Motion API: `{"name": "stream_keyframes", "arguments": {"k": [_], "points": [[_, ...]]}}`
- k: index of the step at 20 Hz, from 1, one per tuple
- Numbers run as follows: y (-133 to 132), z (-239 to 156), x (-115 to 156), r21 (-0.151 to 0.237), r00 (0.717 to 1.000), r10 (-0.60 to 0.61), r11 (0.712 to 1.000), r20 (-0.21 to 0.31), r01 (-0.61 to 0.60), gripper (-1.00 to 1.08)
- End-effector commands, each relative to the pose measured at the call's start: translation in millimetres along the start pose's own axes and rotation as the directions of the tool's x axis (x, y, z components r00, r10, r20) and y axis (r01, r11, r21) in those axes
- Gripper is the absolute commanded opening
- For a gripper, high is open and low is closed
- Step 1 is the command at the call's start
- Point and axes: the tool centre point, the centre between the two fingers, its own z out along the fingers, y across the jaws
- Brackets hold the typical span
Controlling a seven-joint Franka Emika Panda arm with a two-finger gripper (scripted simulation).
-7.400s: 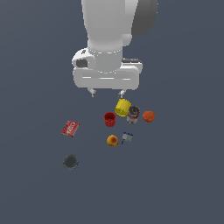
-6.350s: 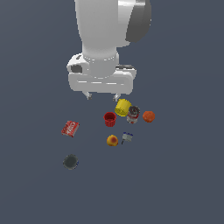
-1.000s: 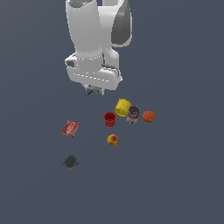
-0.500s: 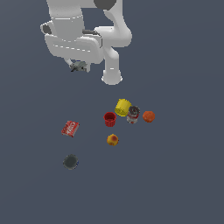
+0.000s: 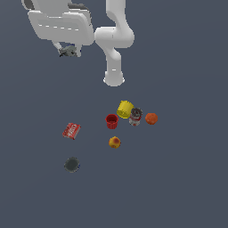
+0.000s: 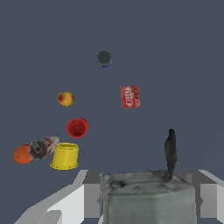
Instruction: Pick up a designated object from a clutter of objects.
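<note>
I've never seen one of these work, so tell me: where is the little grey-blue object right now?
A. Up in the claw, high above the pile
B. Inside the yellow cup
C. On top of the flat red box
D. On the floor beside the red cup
A: the little grey-blue object sits in the claw, lifted far above the yellow cup and red cup.

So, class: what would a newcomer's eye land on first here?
The big white arm fills the exterior view's top, its hand raised high and shut on a small grey item. Far below, a bright cluster: yellow cup, red cup, can, orange ball.
</note>
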Motion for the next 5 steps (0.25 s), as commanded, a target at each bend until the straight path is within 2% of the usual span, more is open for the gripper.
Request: {"name": "stream_keyframes", "arguments": {"k": [1,5], "points": [[4.5,-6.8,-0.2,0.000,1.000,-0.001,1.000,0.001,0.001,-1.00],[6.5,-10.3,0.1,-0.001,1.000,-0.001,1.000,0.000,0.001,-1.00]]}}
